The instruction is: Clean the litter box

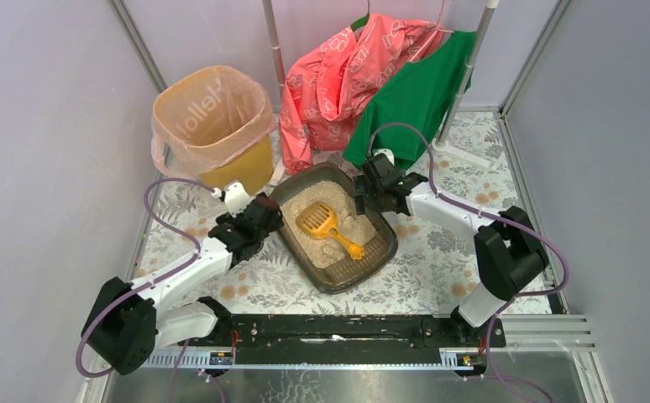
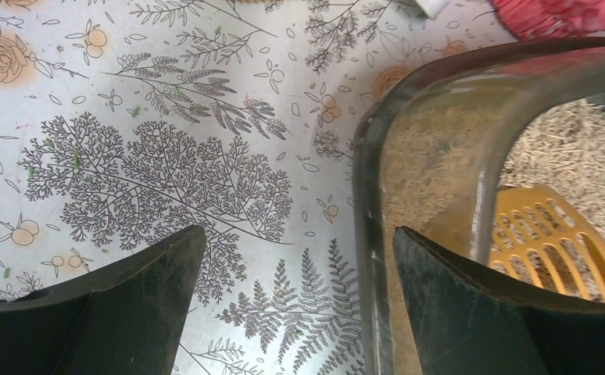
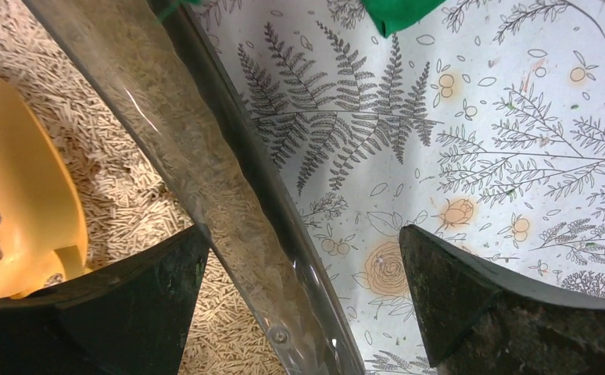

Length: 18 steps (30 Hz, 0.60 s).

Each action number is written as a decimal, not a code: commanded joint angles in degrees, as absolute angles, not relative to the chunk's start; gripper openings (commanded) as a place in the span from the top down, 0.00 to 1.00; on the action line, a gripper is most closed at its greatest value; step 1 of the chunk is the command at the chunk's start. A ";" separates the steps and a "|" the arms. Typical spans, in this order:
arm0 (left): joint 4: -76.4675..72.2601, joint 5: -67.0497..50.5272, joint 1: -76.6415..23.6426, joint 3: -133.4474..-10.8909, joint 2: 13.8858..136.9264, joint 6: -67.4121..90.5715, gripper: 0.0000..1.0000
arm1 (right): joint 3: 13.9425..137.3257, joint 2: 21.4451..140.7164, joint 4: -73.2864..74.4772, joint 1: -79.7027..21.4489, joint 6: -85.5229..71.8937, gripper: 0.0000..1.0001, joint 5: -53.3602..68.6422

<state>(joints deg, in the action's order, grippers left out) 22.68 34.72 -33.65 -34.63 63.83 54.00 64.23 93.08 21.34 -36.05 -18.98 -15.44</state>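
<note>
Litter box (image 1: 388, 245) sits mid-table on floral cloth (image 1: 439, 269), yellow scoop (image 1: 325, 224) lying on litter inside. Left gripper (image 1: 273, 220) at box's left wall, jaws apart, straddling rim: one finger over cloth, other inside. Right gripper (image 1: 364, 192) at far-right wall, jaws likewise apart across rim. Lined bin (image 1: 212, 126) stands behind, left.

The litter box (image 1: 348, 275) is dark grey-brown, its granules (image 1: 326, 193) beige, the scoop (image 1: 318, 221) orange-yellow. The table cover (image 1: 439, 269) is white with grey ferns (and orange roses). At eleven o'clock, a yellow bin (image 1: 250, 168) wears a peach liner (image 1: 212, 109).
</note>
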 commanded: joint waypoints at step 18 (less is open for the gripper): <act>4.15 21.63 -34.12 -38.31 82.36 53.54 0.02 | 60.81 92.36 25.51 -33.54 -22.93 0.00 -23.54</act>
<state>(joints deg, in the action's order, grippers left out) 6.76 29.91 -33.47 -37.08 78.00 54.17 62.13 96.57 24.10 -35.92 -20.64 -21.89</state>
